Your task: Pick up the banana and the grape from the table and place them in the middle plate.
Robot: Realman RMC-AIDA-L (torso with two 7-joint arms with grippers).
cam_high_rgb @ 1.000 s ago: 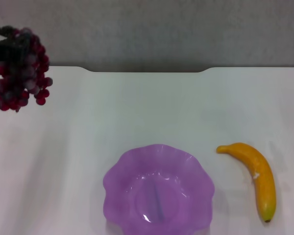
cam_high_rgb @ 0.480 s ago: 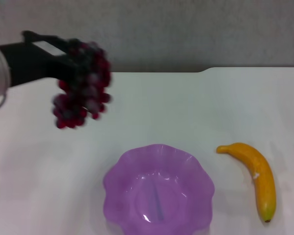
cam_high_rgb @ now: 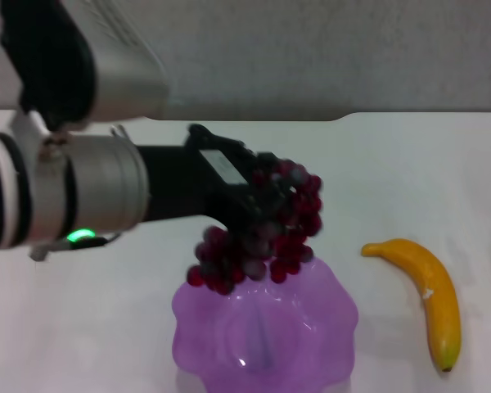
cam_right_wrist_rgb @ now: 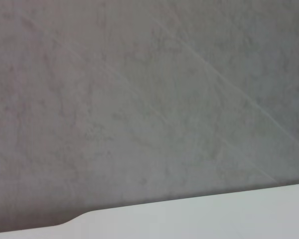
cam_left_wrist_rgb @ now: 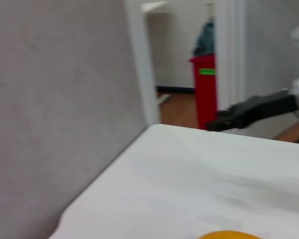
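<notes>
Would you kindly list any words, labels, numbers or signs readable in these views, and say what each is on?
None can be read.
White label on the left gripper holding the grape: too blurred to read.
Green label on the red bin beyond the table: too blurred to read.
The banana and middle plate carry no text.
</notes>
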